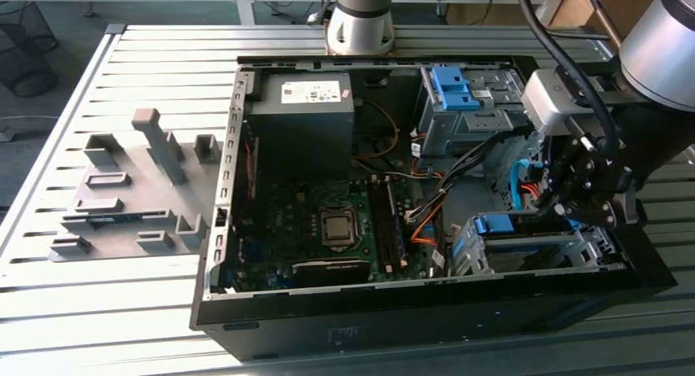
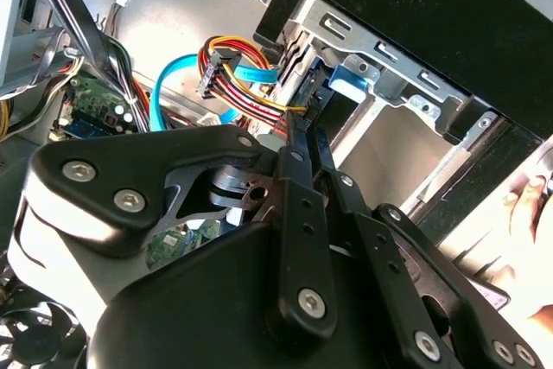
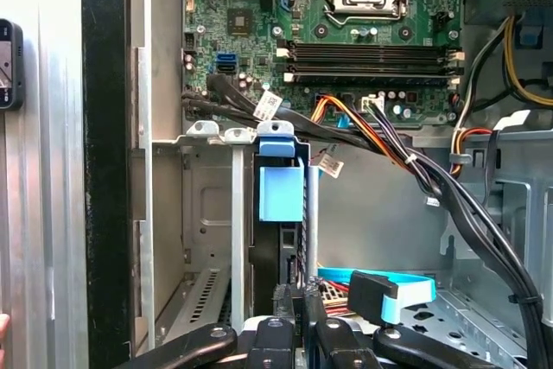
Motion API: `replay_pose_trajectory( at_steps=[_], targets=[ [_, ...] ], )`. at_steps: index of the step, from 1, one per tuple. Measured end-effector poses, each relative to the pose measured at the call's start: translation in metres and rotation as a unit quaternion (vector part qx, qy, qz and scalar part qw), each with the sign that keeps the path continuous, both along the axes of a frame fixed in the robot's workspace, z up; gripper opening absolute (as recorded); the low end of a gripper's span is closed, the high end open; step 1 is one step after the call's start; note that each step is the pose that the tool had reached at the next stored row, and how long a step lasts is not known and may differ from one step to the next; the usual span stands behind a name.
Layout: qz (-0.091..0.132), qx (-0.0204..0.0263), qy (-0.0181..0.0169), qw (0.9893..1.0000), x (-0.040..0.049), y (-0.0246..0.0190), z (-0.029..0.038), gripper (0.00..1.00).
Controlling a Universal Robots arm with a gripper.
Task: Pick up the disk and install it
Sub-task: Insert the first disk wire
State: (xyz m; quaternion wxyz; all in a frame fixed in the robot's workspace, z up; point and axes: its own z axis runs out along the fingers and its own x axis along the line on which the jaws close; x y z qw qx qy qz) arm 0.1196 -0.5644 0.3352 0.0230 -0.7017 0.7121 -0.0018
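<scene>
The disk (image 3: 281, 192) stands on edge in a slot of the metal drive cage (image 3: 203, 205) at the case's front corner. The blue tab of its carrier faces the motherboard, and its dark body runs back toward me. In the exterior view the disk (image 1: 509, 224) lies in that cage (image 1: 532, 254) at the view's lower right. My gripper (image 3: 301, 295) sits right at the disk's near end with its fingers (image 2: 294, 179) drawn together. Their tips meet the disk (image 2: 344, 82) at the cage mouth in the second wrist view. My gripper (image 1: 567, 209) hangs just above the cage.
The open computer case (image 1: 217, 229) holds the motherboard (image 1: 325, 221), a dark power supply box (image 1: 304, 107) and a bare blue bracket (image 1: 451, 87) in the upper bay. Bundled cables (image 3: 415, 166) and a blue flat cable (image 3: 397, 287) run beside the cage. A hand (image 2: 527, 205) rests outside the case wall.
</scene>
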Motion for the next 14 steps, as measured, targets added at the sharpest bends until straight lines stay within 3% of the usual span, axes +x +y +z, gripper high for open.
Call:
replay_pose_trajectory(
  at_steps=[14],
  targets=[
    [-0.003, 0.0002, -0.0001, 1.0000, 0.0002, 0.0001, 0.0008, 0.16]
  ],
)
